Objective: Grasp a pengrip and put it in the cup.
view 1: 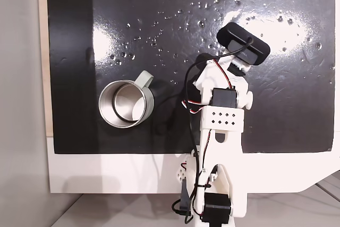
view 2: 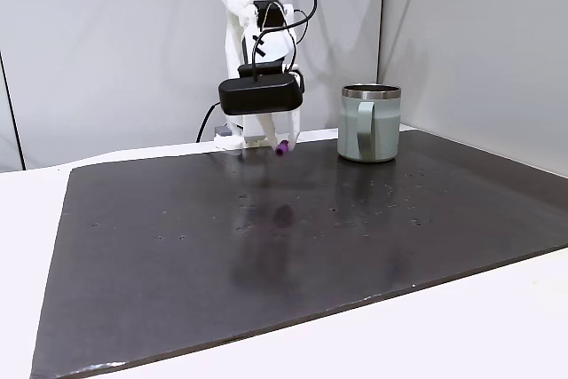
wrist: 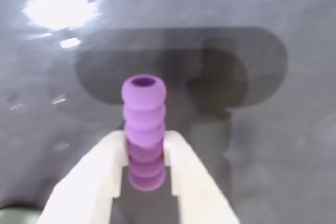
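Pinching the small light-purple ribbed rubber pengrip between its two white fingers, the claw has it clamped around the lower half, and the open tube end pokes out past the fingertips. From the side-on fixed view the pengrip hangs in the air at the claw, clear of the glossy black mat on the white desk, with a faint purple reflection on the mat below it. A black camera block rides just above the claw, and black and red cables loop over the white arm.

Off to one side of the claw stands the round pale sage-green mug with the shiny steel inside, the cup, upright on the mat, its small loop handle turned toward the front in that view. Looking straight down in a fixed view, the cup sits to the left of the arm, apart from it, with its handle pointing up and to the right. The camera block covers the claw from above there. The steel inside of the cup shows bare.
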Robot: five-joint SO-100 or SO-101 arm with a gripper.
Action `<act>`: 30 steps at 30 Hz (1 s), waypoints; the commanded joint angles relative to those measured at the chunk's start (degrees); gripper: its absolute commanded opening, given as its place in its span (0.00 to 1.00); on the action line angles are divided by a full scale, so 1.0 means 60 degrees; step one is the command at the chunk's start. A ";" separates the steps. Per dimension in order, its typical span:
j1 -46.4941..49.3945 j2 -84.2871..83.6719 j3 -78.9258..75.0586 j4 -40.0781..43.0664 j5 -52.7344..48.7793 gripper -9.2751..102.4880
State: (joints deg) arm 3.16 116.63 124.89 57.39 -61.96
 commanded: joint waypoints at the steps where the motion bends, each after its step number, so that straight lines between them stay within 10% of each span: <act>1: -0.0952 0.0088 -0.1582 0.1450 0.0996 0.08; 14: -0.5669 0.1362 -0.4204 0.5581 0.5010 0.08; 30: -0.7192 -0.0396 -0.7104 0.6108 0.6841 0.08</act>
State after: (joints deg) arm -38.58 114.26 86.31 94.22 -21.97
